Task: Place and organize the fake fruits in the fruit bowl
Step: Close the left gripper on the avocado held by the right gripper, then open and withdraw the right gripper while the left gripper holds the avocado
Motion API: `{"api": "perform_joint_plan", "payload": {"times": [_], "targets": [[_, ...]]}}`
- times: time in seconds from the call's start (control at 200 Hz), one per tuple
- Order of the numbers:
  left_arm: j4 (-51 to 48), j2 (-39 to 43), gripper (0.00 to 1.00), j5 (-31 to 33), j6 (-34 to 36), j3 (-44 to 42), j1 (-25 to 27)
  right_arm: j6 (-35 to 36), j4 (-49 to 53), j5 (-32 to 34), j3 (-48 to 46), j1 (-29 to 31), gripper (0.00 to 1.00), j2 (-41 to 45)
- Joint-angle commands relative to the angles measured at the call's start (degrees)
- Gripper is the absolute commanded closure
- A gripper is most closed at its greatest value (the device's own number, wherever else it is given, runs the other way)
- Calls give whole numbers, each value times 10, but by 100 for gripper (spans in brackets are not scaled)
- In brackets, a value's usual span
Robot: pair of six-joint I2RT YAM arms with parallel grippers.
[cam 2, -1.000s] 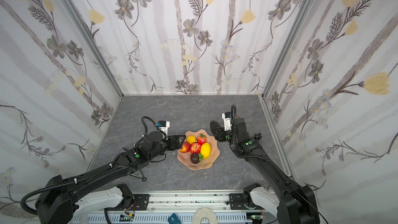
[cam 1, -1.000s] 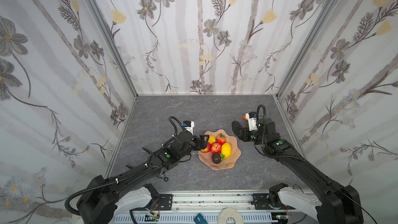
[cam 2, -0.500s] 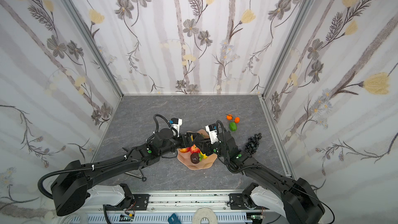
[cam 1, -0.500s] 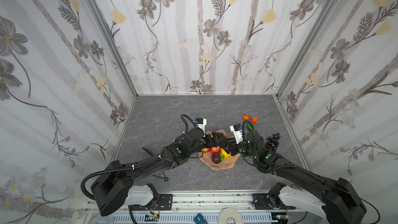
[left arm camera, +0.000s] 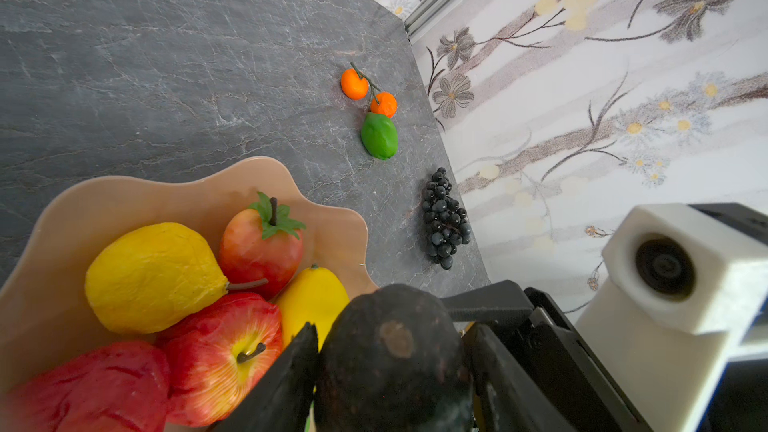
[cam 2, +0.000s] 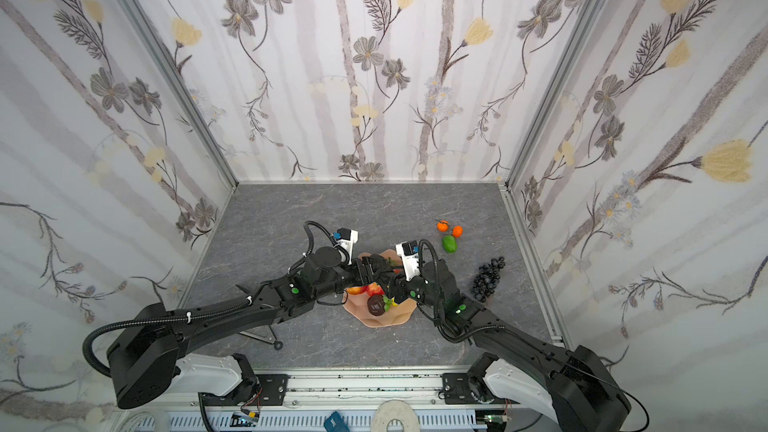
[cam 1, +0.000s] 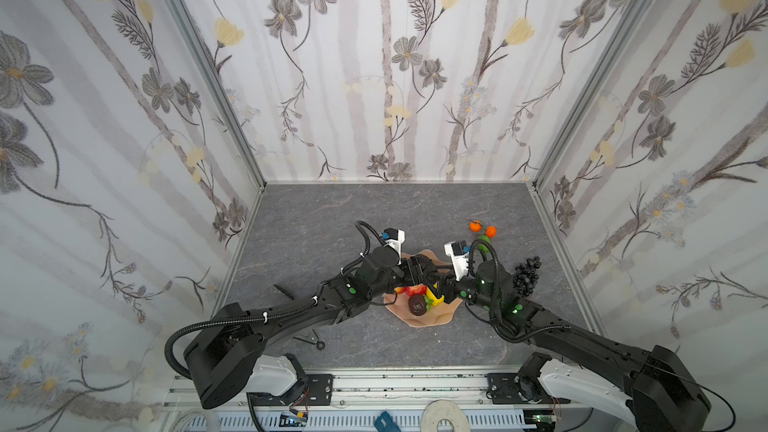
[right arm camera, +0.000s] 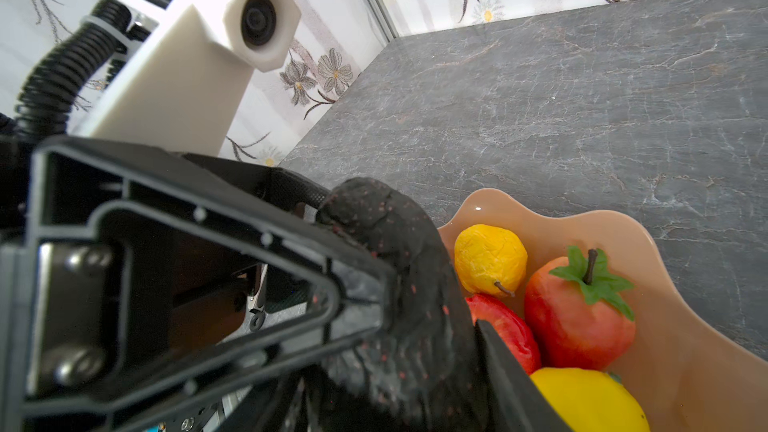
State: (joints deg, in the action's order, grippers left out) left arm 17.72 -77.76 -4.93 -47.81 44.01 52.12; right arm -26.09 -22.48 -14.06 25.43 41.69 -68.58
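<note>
You have a pear point(left arm camera: 153, 278), lemon point(left arm camera: 311, 297), apples point(left arm camera: 224, 359) and one mangosteen point(cam 1: 416, 305) in the bowl point(cam 1: 434, 317), your left gripper point(left arm camera: 388, 338) and right gripper point(cam 1: 438, 280) both clamp an avocado point(right arm camera: 399, 268) just above it, and farther out the grapes point(cam 1: 527, 276), lime point(cam 2: 449, 243) and oranges point(cam 1: 476, 226) lie on the table point(cam 1: 332, 222), yet to go in.

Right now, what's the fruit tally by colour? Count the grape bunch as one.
Red fruit: 3
Yellow fruit: 2
Orange: 2
Green lime: 1
Dark avocado and mangosteen: 2
Grape bunch: 1
Total: 11
</note>
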Motion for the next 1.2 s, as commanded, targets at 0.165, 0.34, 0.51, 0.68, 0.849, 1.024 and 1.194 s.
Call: {"api": "perform_joint_plan", "payload": {"times": [0.165,0.34,0.51,0.68,0.849,1.024,1.194], "targets": [[14,-3,55,-12,-5,6,2,-2,-39,20,1,4,49,-2],[11,-4,61,-11,-2,8,2,-3,-37,25,2,4,46,-2],[1,-3,62,-8,6,12,2,-2,-32,29,5,4,41,0],[-20,18,64,18,40,-1,7,0,-14,34,3,4,27,13],[-60,70,64,76,103,-33,28,12,13,40,-21,4,13,70],[-86,101,64,133,151,-64,68,26,54,54,-33,4,11,115],[-83,113,64,198,187,-99,109,28,65,67,-47,3,11,130]]}}
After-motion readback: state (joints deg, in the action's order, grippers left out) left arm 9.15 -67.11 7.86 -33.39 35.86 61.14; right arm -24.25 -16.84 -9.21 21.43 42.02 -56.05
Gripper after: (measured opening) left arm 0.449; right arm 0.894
